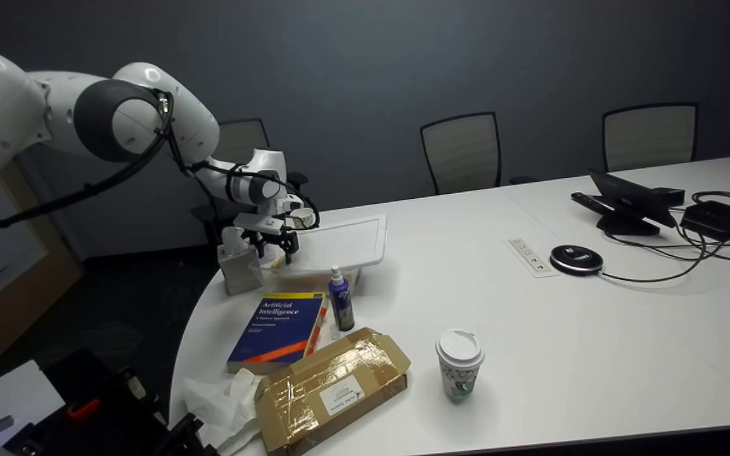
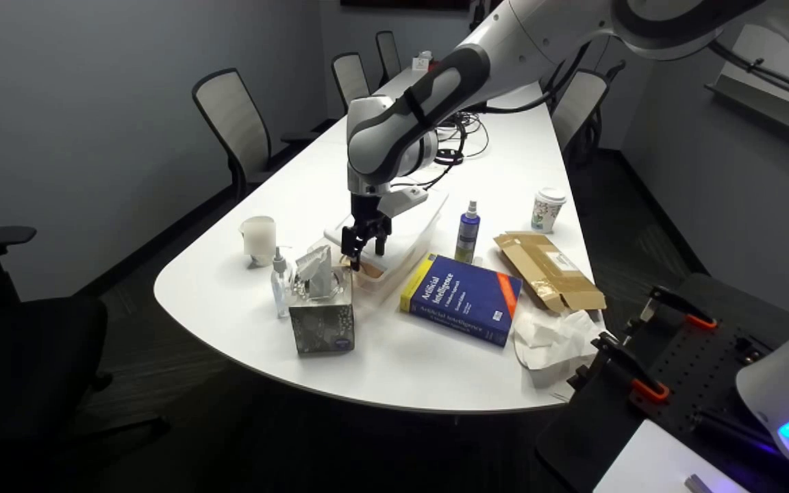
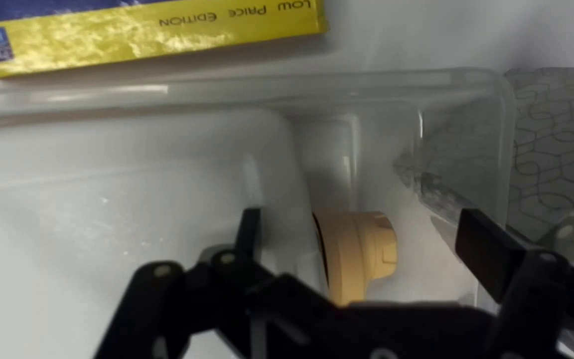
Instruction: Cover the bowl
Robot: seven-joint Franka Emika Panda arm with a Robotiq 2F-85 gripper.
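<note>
No plain bowl shows; a clear plastic container (image 3: 505, 129) stands on the table, also visible in an exterior view (image 2: 389, 291). A whitish lid (image 3: 117, 199) lies over much of it, shifted so one end stays uncovered; it shows in both exterior views (image 1: 346, 244) (image 2: 411, 222). In that uncovered end is a tan round object (image 3: 352, 249), partly hidden by the lid and gripper. My gripper (image 3: 360, 224) is open and empty over this end, also in both exterior views (image 1: 274, 250) (image 2: 367, 253). One finger is over the lid, the other near the container's end wall. Contact cannot be told.
A grey tissue box (image 2: 324, 325) stands close by the container's uncovered end, with a pump bottle (image 2: 279, 287) and white cup (image 2: 259, 239) nearby. A thick blue book (image 2: 466, 294) and purple spray bottle (image 2: 468, 236) stand alongside. A cardboard box (image 1: 333, 386) and paper cup (image 1: 459, 364) are farther off.
</note>
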